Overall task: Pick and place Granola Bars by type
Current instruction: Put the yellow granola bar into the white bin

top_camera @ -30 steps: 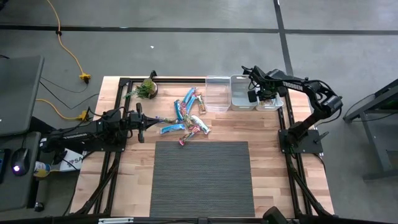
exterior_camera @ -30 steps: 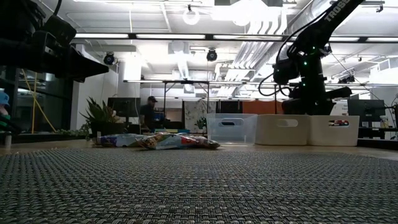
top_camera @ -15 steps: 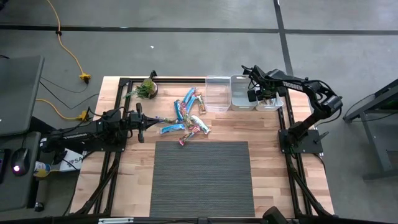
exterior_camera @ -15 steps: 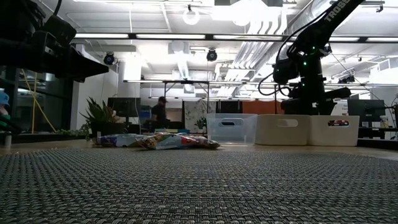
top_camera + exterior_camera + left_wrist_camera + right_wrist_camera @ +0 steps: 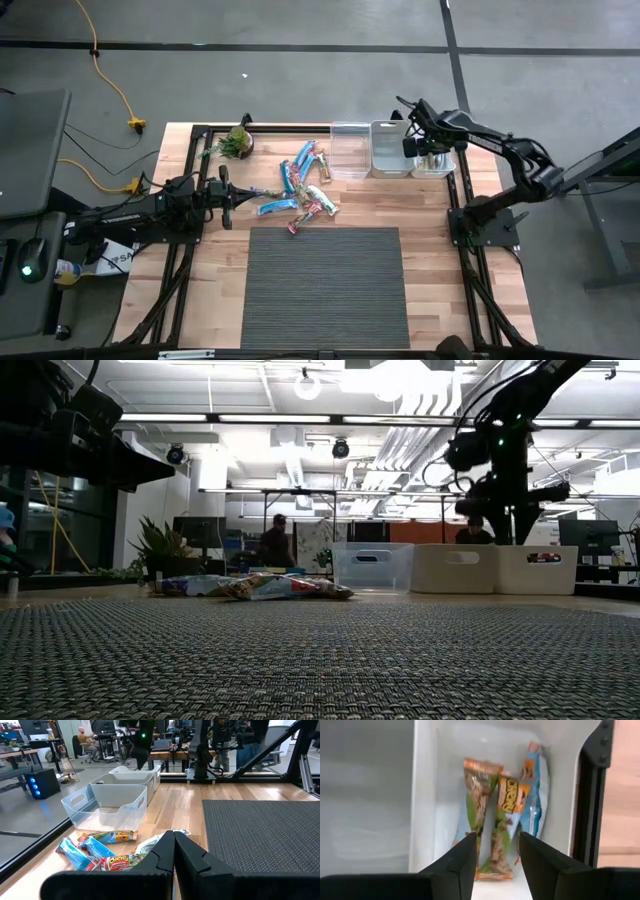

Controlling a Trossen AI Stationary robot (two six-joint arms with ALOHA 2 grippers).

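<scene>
The right gripper (image 5: 414,143) is being held above the outermost of three rectangular plastic bins (image 5: 433,163) standing in a row at the far edge of the light wooden desk (image 5: 205,280); its two dark fingers (image 5: 461,862) are standing partly apart with nothing between them. In the right wrist view, three flat wrapped granola bars (image 5: 493,820) are lying side by side on that bin's floor: two with green, orange and brown printing, and a pale blue one against the wall beside them. The remaining granola bars, bright blue ones and blue-red-white ones, are lying in a loose heap (image 5: 303,190) on the bare wood between the bins and the dark ribbed mat (image 5: 325,285), near the empty bin (image 5: 349,151) at the inner end of the row. The left gripper (image 5: 224,196) is being held low over the desk just beside that heap, its fingers (image 5: 186,856) pressed together and holding nothing. A small green potted plant (image 5: 238,142) is standing at the far left corner. In the low view, a person (image 5: 272,544) is being seen in the room behind the desk.
</scene>
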